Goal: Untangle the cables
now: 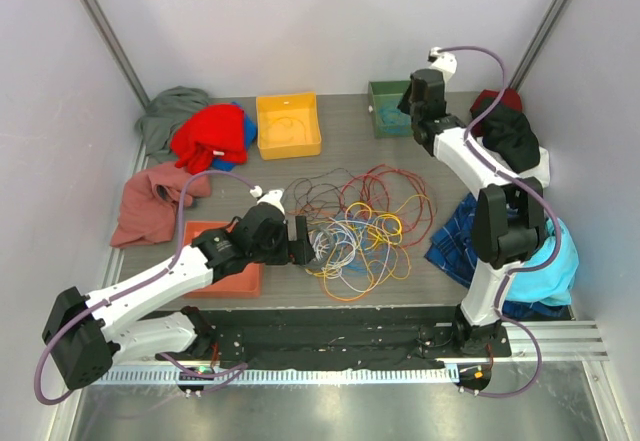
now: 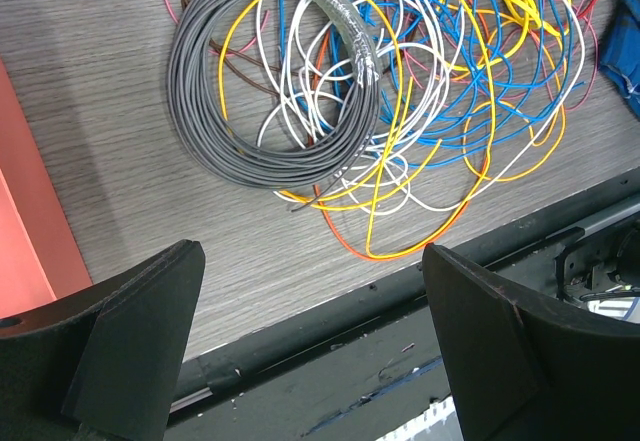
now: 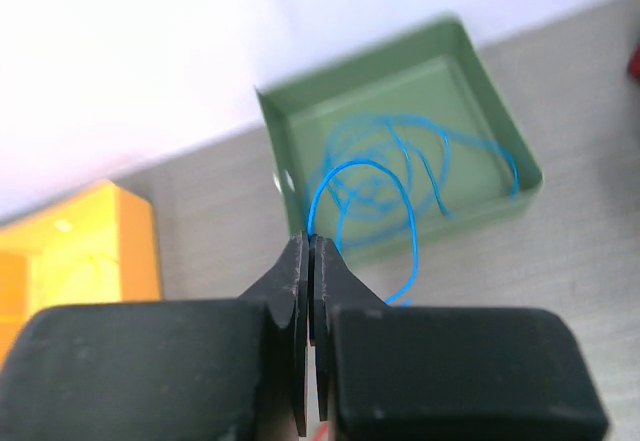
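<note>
— Cables [image 1: 360, 226] heaped on table [image 1: 345, 156], just beyond left gripper [image 1: 300, 239]; right gripper [image 1: 412, 96] above green bin [image 1: 380, 119].
— Left wrist?
— Spread wide, gripping nothing; grey coil [image 2: 200, 111] ahead among coloured strands.
— Right wrist?
— Pressed shut, pinching blue cable [image 3: 350, 166] looping into the bin.

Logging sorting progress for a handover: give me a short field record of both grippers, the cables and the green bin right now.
left gripper: open, holding nothing, hovering beside the tangle
right gripper: shut on blue cable
blue cable: runs from the jaws toward the green bin, where blue loops lie
tangle: many coloured cables piled together mid-table
grey coil: wound in a ring, lying on top of other strands
</note>
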You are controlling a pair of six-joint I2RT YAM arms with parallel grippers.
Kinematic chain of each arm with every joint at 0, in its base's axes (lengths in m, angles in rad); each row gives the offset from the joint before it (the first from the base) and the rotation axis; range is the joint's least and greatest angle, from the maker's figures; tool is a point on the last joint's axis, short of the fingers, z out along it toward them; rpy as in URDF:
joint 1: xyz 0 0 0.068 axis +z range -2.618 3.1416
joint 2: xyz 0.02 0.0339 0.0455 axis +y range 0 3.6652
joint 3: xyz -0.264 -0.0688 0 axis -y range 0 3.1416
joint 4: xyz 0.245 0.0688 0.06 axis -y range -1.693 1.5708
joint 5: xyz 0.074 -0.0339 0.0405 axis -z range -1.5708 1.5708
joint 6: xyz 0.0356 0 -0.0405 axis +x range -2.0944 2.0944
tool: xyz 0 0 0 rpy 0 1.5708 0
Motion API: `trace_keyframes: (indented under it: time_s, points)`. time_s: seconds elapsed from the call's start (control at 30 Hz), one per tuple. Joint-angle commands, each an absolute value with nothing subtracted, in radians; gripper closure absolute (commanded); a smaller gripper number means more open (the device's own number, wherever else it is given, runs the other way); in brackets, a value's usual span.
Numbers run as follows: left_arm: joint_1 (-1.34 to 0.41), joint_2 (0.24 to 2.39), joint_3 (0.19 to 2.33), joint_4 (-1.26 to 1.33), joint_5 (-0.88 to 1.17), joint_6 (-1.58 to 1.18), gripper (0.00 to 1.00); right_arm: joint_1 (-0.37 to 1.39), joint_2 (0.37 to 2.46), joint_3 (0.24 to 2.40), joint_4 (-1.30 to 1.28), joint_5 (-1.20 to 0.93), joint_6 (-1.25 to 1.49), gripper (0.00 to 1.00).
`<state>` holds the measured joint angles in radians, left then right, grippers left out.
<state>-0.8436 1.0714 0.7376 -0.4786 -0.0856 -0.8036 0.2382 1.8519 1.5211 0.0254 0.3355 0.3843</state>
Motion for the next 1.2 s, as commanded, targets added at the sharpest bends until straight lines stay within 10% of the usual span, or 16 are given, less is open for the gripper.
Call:
trace_keyframes:
  time_s: [0.0,0.3,0.7,0.93,1.17]
  points:
    - [-0.841,1.072,0.742,-0.446,-0.084,-0.793,0.04,0.196,1.848,1.659,0.035,0.33,0.382,0.99]
    - [-0.841,1.086,0.767,-0.472,-0.124,-0.773,0.04,0.158,2.135,2.186,-0.156,0.29,0.385,0.99]
    - [-0.841,1.16,0.804,-0.488,-0.137,-0.739,0.04,0.155,2.272,2.072,-0.103,0.261,0.422,0.99]
    - [-0.841,1.187,0.821,-0.486,-0.135,-0.732,0.04,0.163,2.26,2.04,-0.097,0.279,0.434,0.46]
    - [-0.841,1.138,0.784,-0.456,-0.12,-0.759,0.04,0.231,2.016,1.818,-0.052,0.311,0.425,0.36]
